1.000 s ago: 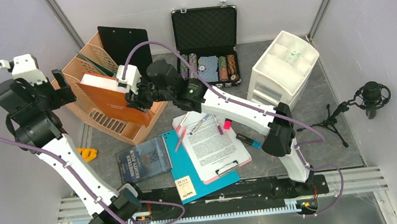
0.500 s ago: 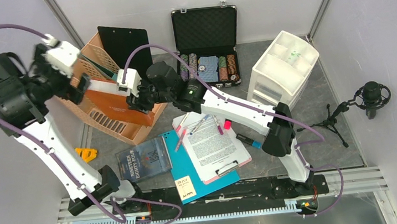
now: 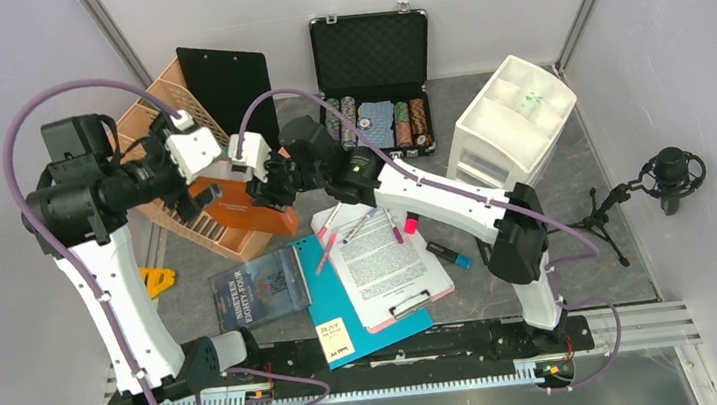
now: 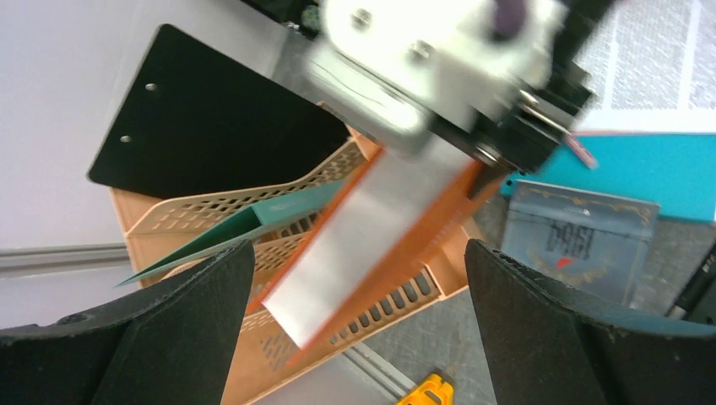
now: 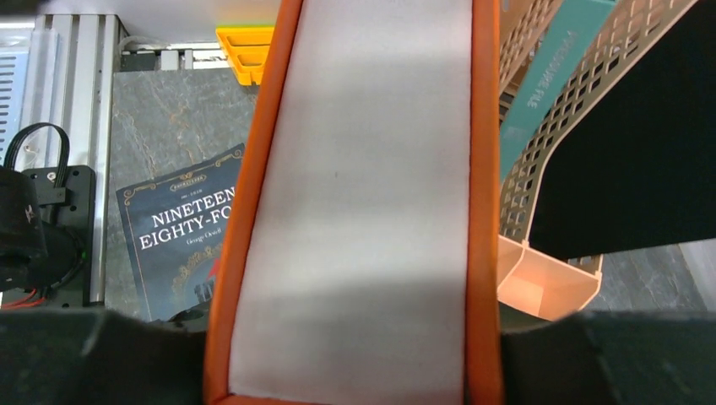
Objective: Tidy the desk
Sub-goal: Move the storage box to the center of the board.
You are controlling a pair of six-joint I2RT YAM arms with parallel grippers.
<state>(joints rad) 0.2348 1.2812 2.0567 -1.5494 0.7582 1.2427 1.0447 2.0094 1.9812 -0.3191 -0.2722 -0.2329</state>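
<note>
Desk (image 3: 634,279): dark mottled grey top between pale walls, carrying everything below.
File rack (image 3: 152,109): peach perforated plastic, standing at the desk's far left corner, with a teal folder (image 4: 253,226) in one slot.
Chip case (image 3: 370,65): black, lid up, to the right of the rack along the back wall.
Drawer unit (image 3: 511,116): white, further right of the rack, past the case.
Orange book (image 3: 260,213): tilted at the rack's right end; which slot its lower end is in, if any, could not be told.
Paperback (image 3: 258,288): "Nineteen Eighty-Four", flat on the desk just in front of the rack.
Right pincer (image 3: 270,184): clamped on the orange book's upper end, at the rack's right side.
Left pincer (image 3: 201,197): fingers spread wide and holding nothing, over the rack, just left of the orange book.
</note>
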